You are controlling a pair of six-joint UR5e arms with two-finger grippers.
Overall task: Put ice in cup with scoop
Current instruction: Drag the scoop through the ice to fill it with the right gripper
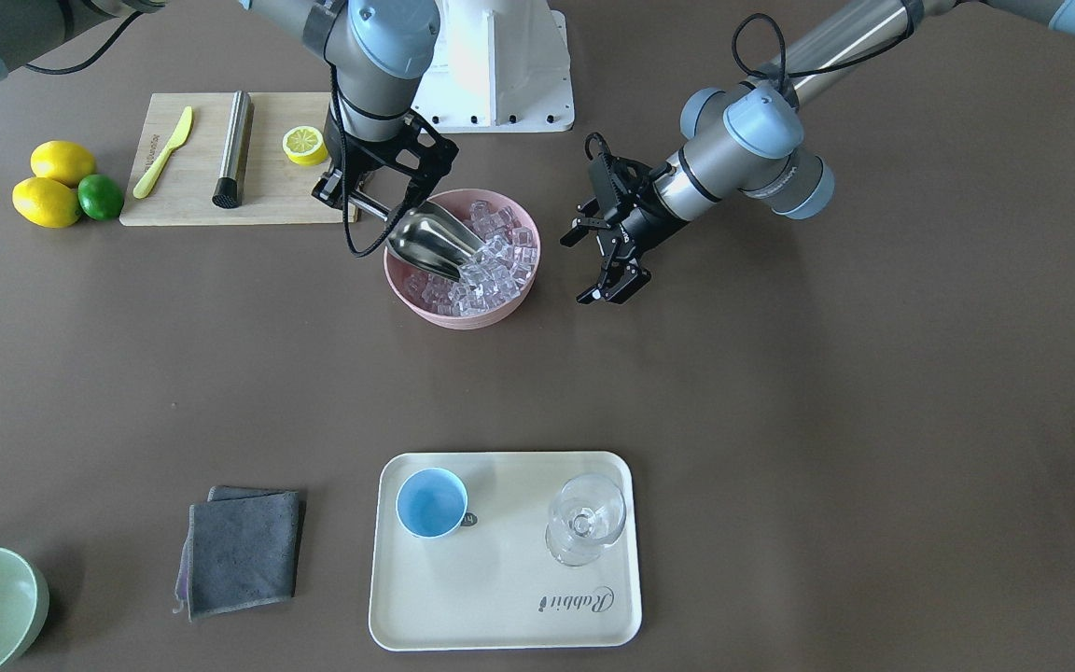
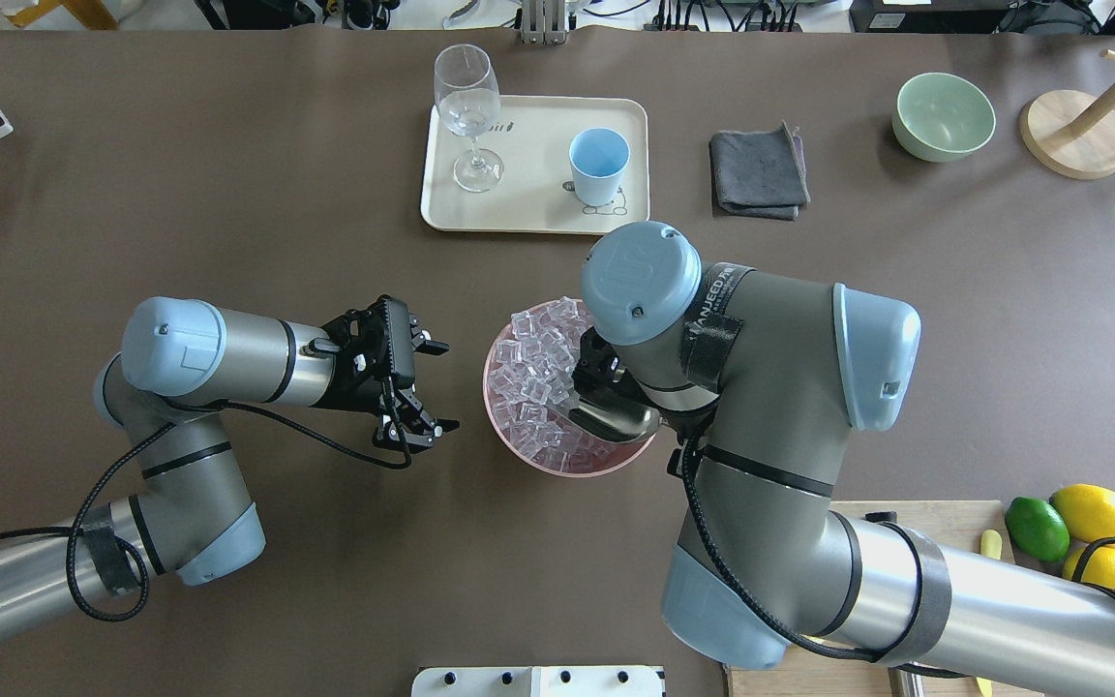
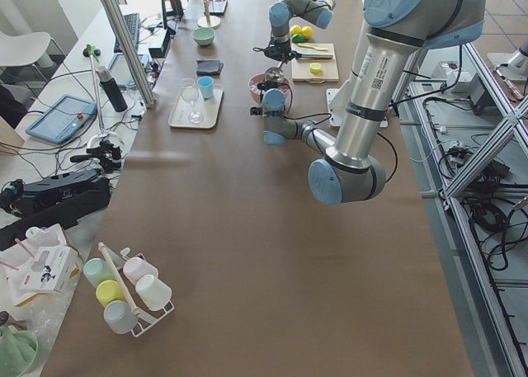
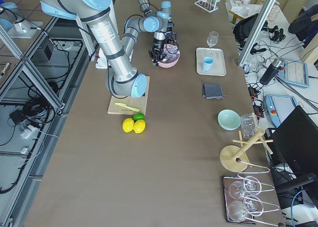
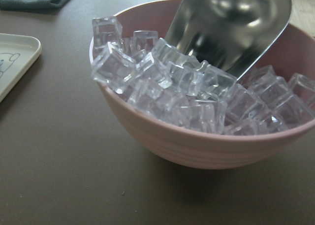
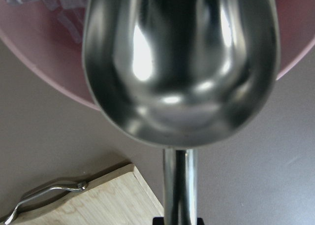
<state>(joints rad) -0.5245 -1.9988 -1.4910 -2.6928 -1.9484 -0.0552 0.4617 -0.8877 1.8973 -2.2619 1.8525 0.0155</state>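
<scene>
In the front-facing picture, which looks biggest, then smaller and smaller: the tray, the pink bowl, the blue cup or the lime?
Largest to smallest:
1. tray
2. pink bowl
3. blue cup
4. lime
No two look alike in size.

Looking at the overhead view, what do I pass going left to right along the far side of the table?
wine glass → blue cup → grey cloth → green bowl → wooden stand

My scoop (image 1: 430,241) is mirror-bright polished steel. The ice (image 1: 500,263) looks clear and glassy, its bowl (image 1: 463,318) smooth matt pink plastic, the board (image 1: 188,191) pale bare wood, the table (image 1: 780,420) matt brown.
</scene>
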